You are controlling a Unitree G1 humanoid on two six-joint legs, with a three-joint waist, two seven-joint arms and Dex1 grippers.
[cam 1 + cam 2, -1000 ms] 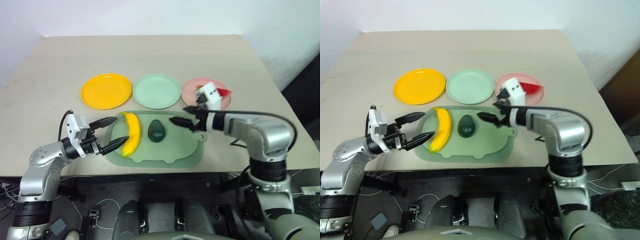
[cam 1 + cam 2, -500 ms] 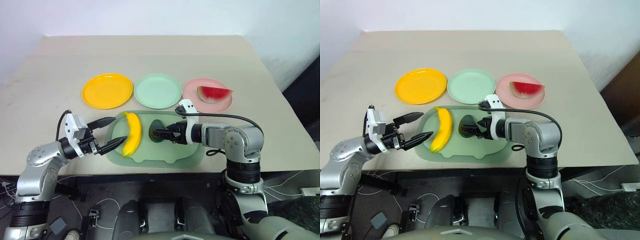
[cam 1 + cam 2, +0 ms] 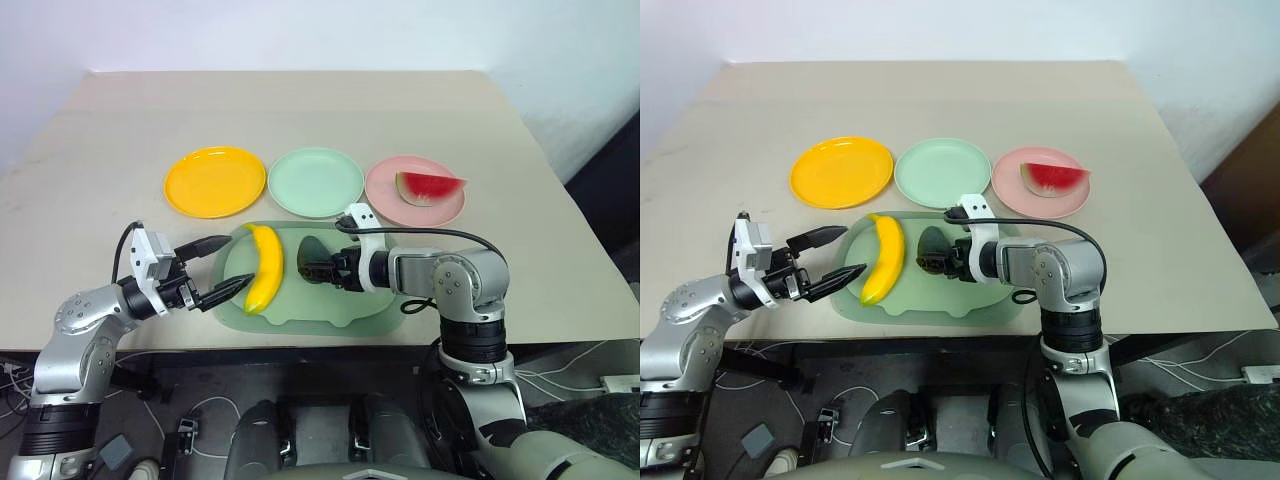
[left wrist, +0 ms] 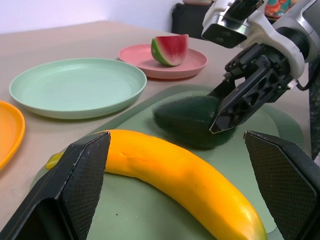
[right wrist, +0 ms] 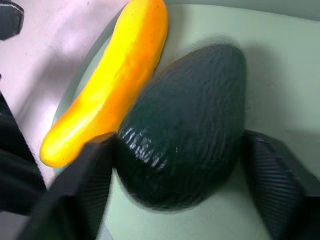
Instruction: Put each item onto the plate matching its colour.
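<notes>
A dark green avocado [image 3: 312, 249] lies on the pale green tray [image 3: 330, 306], and my right gripper [image 3: 316, 270] is closing on it, one black finger [image 5: 85, 175] on each side. The yellow banana [image 3: 263, 276] lies on the same tray just left of the avocado. My left gripper [image 3: 237, 262] hovers open at the tray's left edge, its fingers spread beside the banana without touching it. The watermelon wedge [image 3: 428, 187] rests on the pink plate [image 3: 385, 186]. The yellow-orange plate [image 3: 214, 182] and the mint green plate [image 3: 316, 182] carry nothing.
The three plates stand in a row behind the tray, on a beige table [image 3: 300, 105]. The tray sits close to the table's front edge. A black cable [image 3: 440, 233] runs along my right forearm.
My right gripper has come left and down from beside the pink plate to the avocado, and its fingers are closing on it. The left arm has stayed still.
</notes>
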